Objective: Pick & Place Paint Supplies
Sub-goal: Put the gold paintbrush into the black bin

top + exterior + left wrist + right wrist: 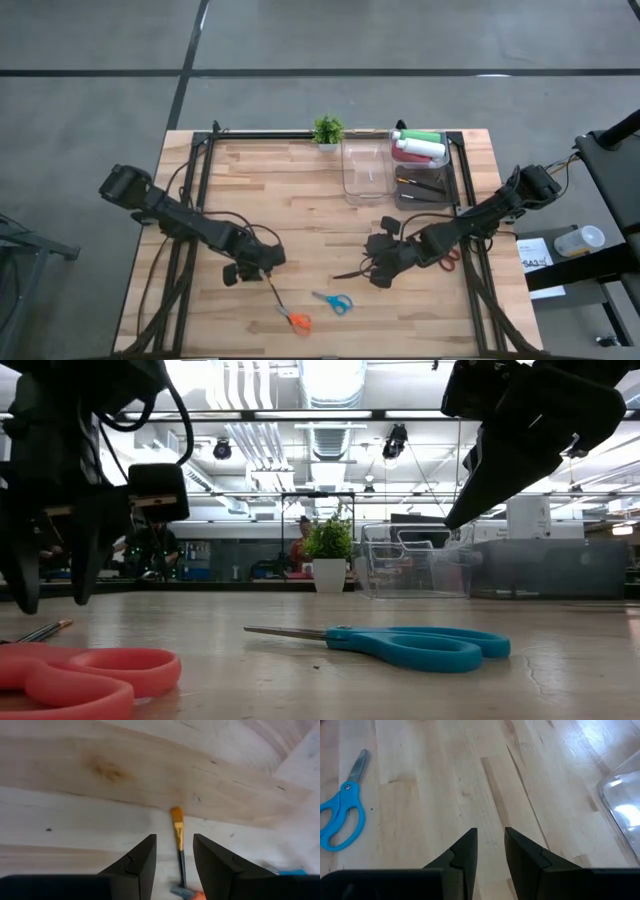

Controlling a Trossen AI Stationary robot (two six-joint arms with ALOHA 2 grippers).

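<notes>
A thin dark brush with an orange bristle tip lies flat on the table, also seen in the high view. My left gripper is open above it, one finger on each side of the handle, touching nothing. My right gripper is open with a narrow gap and hangs above bare wood near the table's middle. At its tips the high view shows a thin dark streak; brush or shadow, I cannot tell. Green, white and red bottles and dark brushes lie in the grey tray beside the clear bin.
The clear divided bin stands at the far edge with a small potted plant beside it. Blue scissors and orange scissors lie near the front edge. Red-handled scissors lie under the right arm.
</notes>
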